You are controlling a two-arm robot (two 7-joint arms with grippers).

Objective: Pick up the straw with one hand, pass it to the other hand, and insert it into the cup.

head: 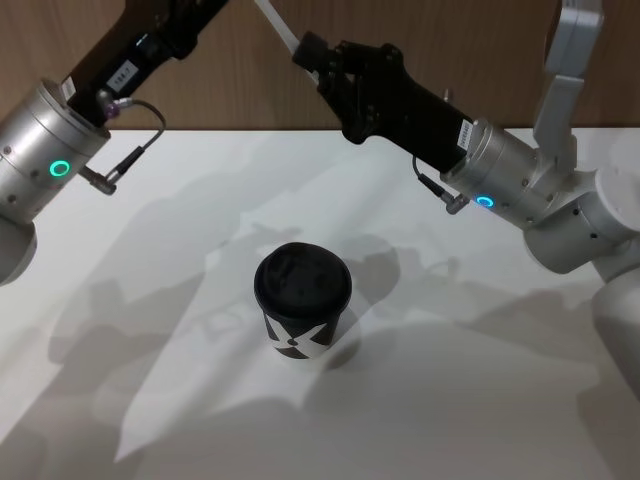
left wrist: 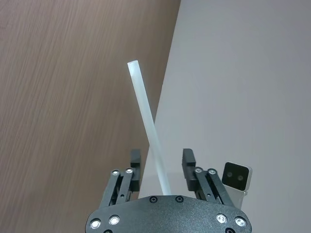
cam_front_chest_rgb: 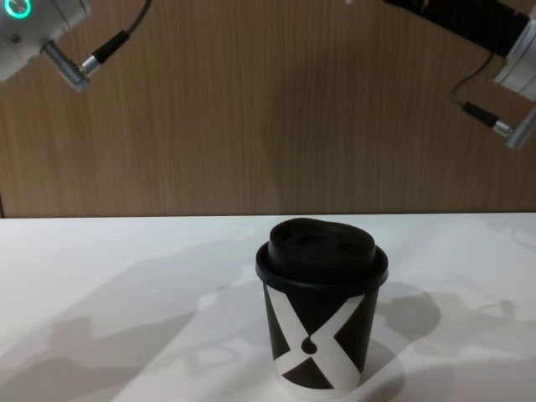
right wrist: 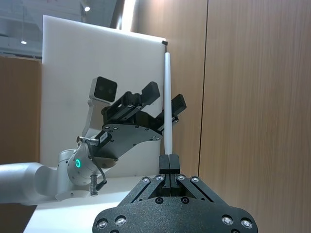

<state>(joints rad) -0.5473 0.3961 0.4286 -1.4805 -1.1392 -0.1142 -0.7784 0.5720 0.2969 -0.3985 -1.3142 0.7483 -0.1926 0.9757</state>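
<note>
The white straw (right wrist: pixel 167 77) stands upright with its lower end pinched in my right gripper (right wrist: pixel 168 160), which is shut on it. In the head view that gripper (head: pixel 305 50) is raised above the far edge of the table, and the straw (head: pixel 275 22) slants up out of the picture. My left gripper (left wrist: pixel 162 158) is open, and the straw (left wrist: pixel 146 111) passes between its fingers with a gap on each side. From the right wrist, the left gripper (right wrist: pixel 165 97) straddles the straw's middle. The black cup (head: pixel 302 300) with white X marks and a domed lid stands upright mid-table, below both grippers (cam_front_chest_rgb: pixel 322 310).
The white table (head: pixel 150 420) is bare around the cup. A wood-panelled wall (cam_front_chest_rgb: pixel 251 109) runs along its far edge. Both arms reach in high, the left arm (head: pixel 60 130) from the left and the right arm (head: pixel 520 180) from the right.
</note>
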